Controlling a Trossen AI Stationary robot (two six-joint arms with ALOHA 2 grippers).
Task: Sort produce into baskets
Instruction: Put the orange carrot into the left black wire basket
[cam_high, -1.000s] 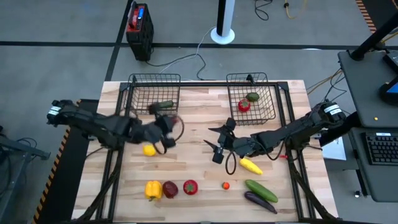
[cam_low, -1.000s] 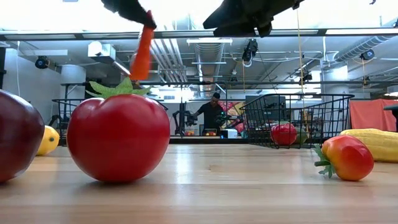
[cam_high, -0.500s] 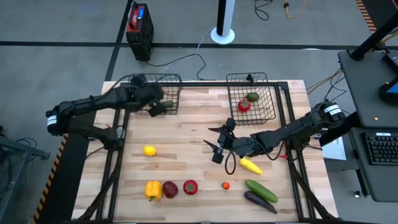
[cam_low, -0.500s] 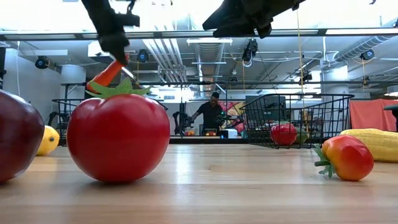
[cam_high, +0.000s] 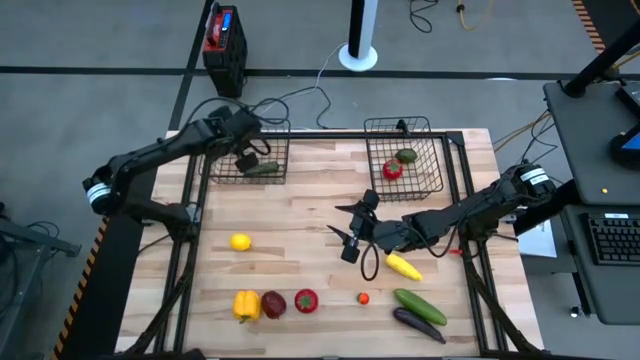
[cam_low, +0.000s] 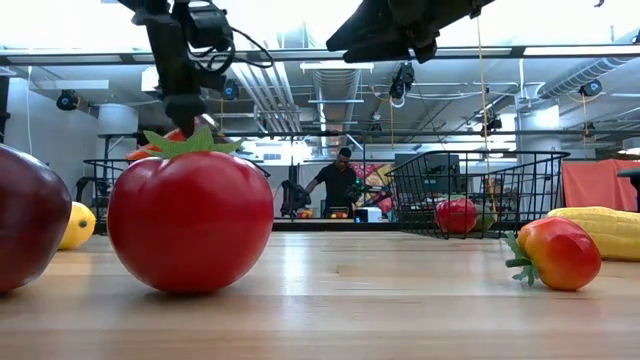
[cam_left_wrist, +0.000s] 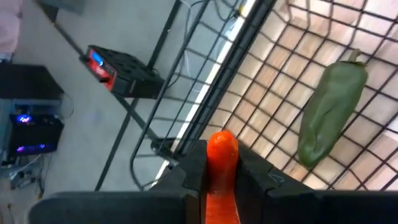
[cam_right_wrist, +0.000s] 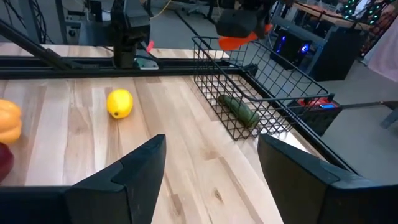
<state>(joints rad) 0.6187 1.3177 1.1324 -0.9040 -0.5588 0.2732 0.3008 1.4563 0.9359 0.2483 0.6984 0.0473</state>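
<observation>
- In the left wrist view the carrot (cam_left_wrist: 220, 180) shows only its rounded tip; the rest is hidden between the left gripper's (cam_left_wrist: 221, 169) fingers and cut off by the picture's edge.
- In the low view a dark red fruit (cam_low: 28, 215) is cut by the edge.
- The big tomato (cam_low: 190, 220) hides most of the left basket (cam_low: 105, 180).
- The person (cam_low: 338, 185) beyond the table is too small to make out.

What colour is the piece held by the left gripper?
Orange; the carrot shows best in the left wrist view.
</observation>
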